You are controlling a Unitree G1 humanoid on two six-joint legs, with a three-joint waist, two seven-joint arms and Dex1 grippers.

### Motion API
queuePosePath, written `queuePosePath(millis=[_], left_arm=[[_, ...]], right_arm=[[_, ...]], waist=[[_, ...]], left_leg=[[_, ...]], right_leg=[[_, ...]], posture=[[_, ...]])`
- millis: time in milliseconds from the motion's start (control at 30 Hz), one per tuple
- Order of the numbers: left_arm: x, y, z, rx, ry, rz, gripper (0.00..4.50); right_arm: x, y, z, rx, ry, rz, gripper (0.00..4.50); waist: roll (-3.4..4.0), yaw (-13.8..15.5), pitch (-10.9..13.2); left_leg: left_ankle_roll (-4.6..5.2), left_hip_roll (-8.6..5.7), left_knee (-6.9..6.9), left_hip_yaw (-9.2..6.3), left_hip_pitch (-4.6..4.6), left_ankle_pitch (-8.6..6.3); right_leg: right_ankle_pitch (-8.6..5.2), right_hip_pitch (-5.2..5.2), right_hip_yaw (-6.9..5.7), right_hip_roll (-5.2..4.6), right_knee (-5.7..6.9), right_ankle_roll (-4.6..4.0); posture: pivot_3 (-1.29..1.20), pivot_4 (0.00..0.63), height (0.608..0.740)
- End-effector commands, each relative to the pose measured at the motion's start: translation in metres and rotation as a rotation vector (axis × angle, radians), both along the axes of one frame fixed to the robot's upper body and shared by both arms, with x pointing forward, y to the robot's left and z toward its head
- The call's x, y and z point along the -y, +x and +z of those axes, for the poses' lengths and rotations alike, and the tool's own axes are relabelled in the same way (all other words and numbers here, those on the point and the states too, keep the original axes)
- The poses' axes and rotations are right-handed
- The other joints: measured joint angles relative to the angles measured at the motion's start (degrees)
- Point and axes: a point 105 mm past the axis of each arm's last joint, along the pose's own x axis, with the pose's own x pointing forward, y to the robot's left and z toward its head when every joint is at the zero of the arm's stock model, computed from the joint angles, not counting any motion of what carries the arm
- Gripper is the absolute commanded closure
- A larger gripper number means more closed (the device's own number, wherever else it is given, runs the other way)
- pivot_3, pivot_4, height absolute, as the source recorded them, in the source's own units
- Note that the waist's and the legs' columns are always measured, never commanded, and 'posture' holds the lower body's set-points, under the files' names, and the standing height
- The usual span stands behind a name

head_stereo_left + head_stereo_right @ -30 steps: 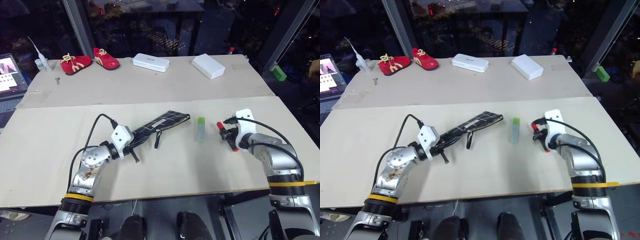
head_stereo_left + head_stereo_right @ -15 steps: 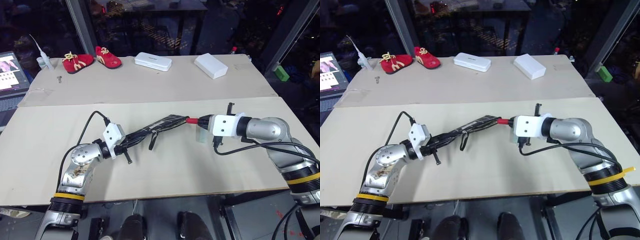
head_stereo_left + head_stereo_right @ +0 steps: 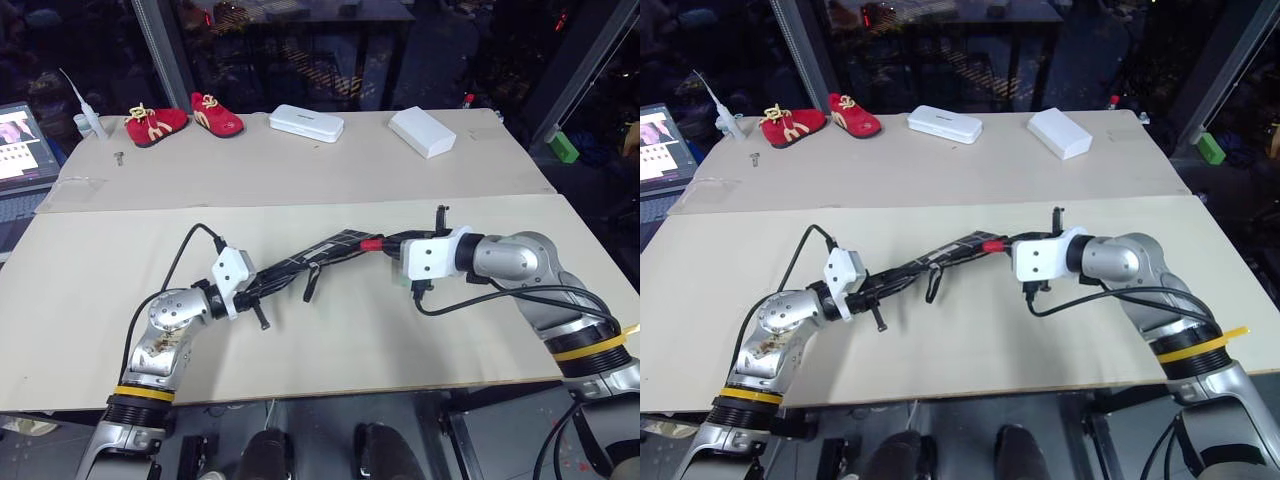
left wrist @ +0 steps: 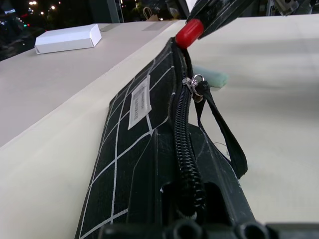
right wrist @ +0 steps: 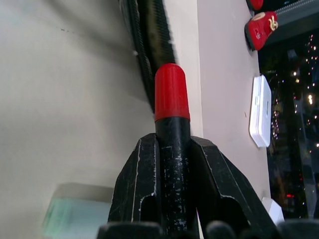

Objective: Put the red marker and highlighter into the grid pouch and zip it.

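the red marker (image 5: 172, 92) is pinched tight in the right gripper (image 5: 172, 164), with its red tip right at the open end of the grid pouch (image 3: 322, 256). the left gripper (image 3: 250, 292) is shut on the other end of the pouch and holds it up off the table (image 3: 330, 340), edge up, so the zipper (image 4: 183, 134) faces the marker.

the step now looks like putting the marker in — the tip seems just at the mouth, but i cannot tell if any of it is inside yet. next, the marker likely needs a straight push along the zipper line, then the right fingers must let go. the pouch has to stay steady, or the tip could slip past the gap.

the highlighter (image 4: 212, 76) lies flat on the table, just under the right gripper, not in the pouch. i cannot see inside the pouch.

far back on the table sit two white cases (image 3: 305, 123) and small red shoes (image 3: 184, 116).
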Motion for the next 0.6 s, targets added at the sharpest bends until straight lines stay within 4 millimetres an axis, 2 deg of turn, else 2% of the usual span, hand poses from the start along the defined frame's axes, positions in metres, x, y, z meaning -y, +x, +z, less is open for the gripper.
queuePosePath(millis=[33, 267, 400, 600], left_arm=[[0.005, -0.003, 0.010, 0.041, -0.010, -0.020, 4.50], [0.007, -0.003, 0.009, 0.041, -0.004, -0.031, 4.50], [0.010, -0.003, 0.008, 0.040, 0.009, -0.052, 4.50], [0.012, -0.003, 0.009, 0.043, 0.012, -0.065, 4.50]], right_arm=[[-0.005, 0.000, 0.010, 0.055, -0.002, 0.026, 4.00], [-0.016, 0.005, 0.008, 0.067, -0.007, 0.042, 4.00], [-0.043, 0.002, -0.009, 0.051, -0.047, 0.136, 4.00], [-0.074, 0.003, -0.020, 0.059, -0.062, 0.231, 4.00]], waist=[[0.00, 0.00, 0.00], [0.00, -0.08, 0.00], [0.00, -0.20, 0.00], [0.00, -0.13, 0.00]], left_leg=[[0.00, 0.00, 0.00, 0.00, 0.00, 0.00], [0.00, 0.00, 0.01, 0.01, 0.02, 0.00], [-0.01, 0.01, 0.01, 0.03, 0.06, 0.01], [-0.03, -0.01, 0.04, 0.10, 0.03, 0.02]], right_leg=[[0.00, 0.00, 0.00, 0.00, 0.00, 0.00], [0.01, 0.00, 0.02, 0.00, 0.03, -0.01], [0.01, 0.00, 0.04, 0.04, 0.06, -0.02], [0.01, -0.02, 0.02, 0.02, 0.15, -0.02]], posture=[[0.00, 0.150, 0.740], [0.00, 0.150, 0.740], [0.00, 0.150, 0.740], [0.00, 0.150, 0.740]])
